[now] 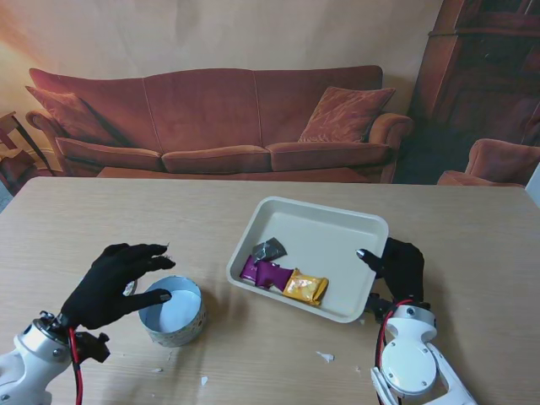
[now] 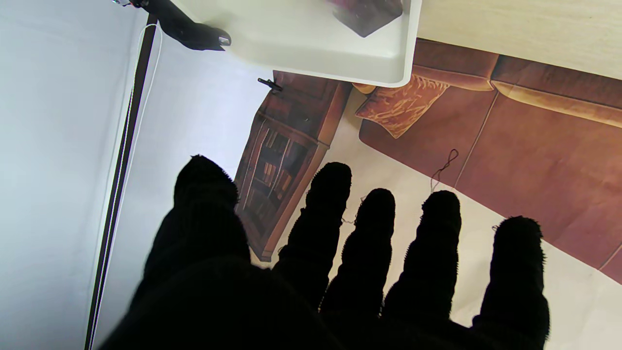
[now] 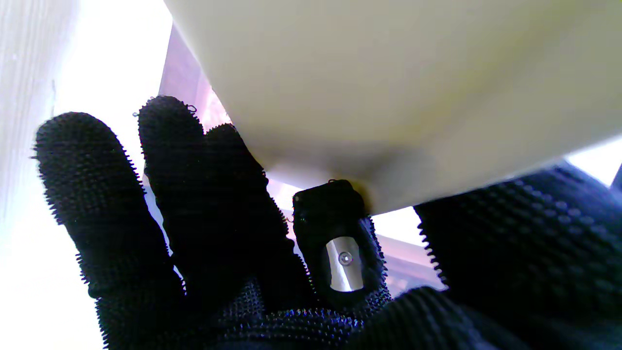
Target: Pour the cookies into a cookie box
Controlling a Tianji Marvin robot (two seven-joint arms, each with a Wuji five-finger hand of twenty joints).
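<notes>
A white tray (image 1: 337,211) lies right of centre with a grey packet (image 1: 270,249), a purple packet (image 1: 263,272) and a yellow packet (image 1: 305,287) near its left end. My right hand (image 1: 401,266) is shut on the tray's right rim, thumb over the edge. In the right wrist view the fingers (image 3: 218,218) sit under the tray (image 3: 388,87). The round cookie box (image 1: 173,325) stands open to the left, its pale inside bare. My left hand (image 1: 114,285) hovers over its left side, open and spread, thumb tip at the rim. The left wrist view shows spread fingers (image 2: 340,243) and the tray's corner (image 2: 316,53).
The wooden table (image 1: 126,219) carries a few white scraps (image 1: 325,357) near its front edge. A printed backdrop of a red sofa (image 1: 211,118) stands behind the far edge.
</notes>
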